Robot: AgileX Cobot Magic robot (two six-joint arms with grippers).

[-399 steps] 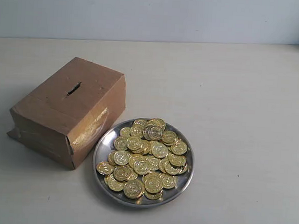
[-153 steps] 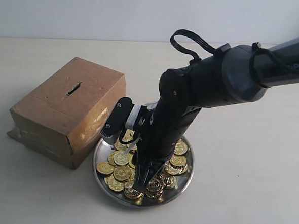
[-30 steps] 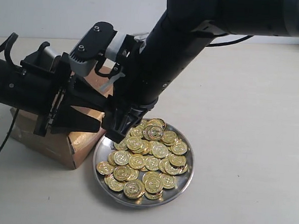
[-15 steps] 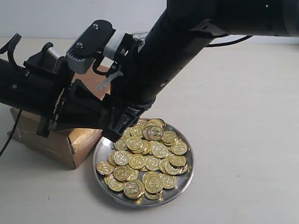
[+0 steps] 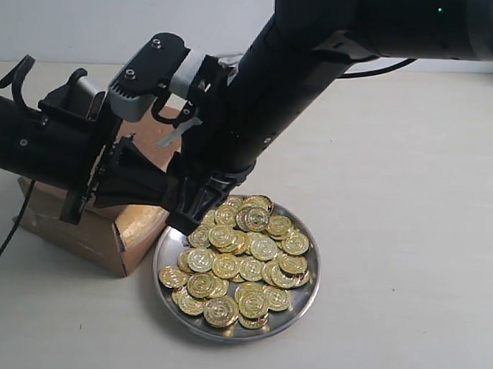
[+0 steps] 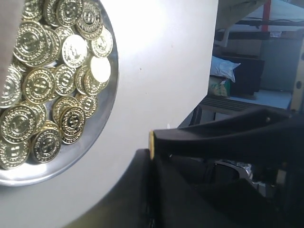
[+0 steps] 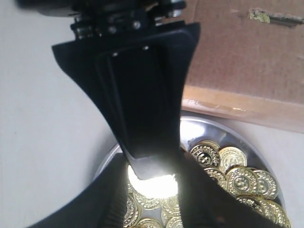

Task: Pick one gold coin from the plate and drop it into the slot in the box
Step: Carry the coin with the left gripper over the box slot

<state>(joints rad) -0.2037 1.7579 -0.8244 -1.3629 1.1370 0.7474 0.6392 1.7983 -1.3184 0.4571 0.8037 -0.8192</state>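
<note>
Gold coin (image 6: 151, 145) — shiny, edge-on — pinched between both arms' fingers (image 6: 213, 137), above the plate (image 5: 293, 319).

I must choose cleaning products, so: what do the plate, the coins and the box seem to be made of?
Plate: likely polished metal, silver with mirror glare. Coins: shiny gold finish, embossed; metal or plated plastic, unclear. Box: matte brown cardboard, with glossy clear tape on its edge.

Soft, even light fills the exterior view, with faint shadows on the table (image 5: 410, 245) and bright glints on the coins (image 5: 242, 259). In the right wrist view, glare blows out one coin at lower centre, and the near black end effector (image 7: 142, 109) is blurred.
</note>
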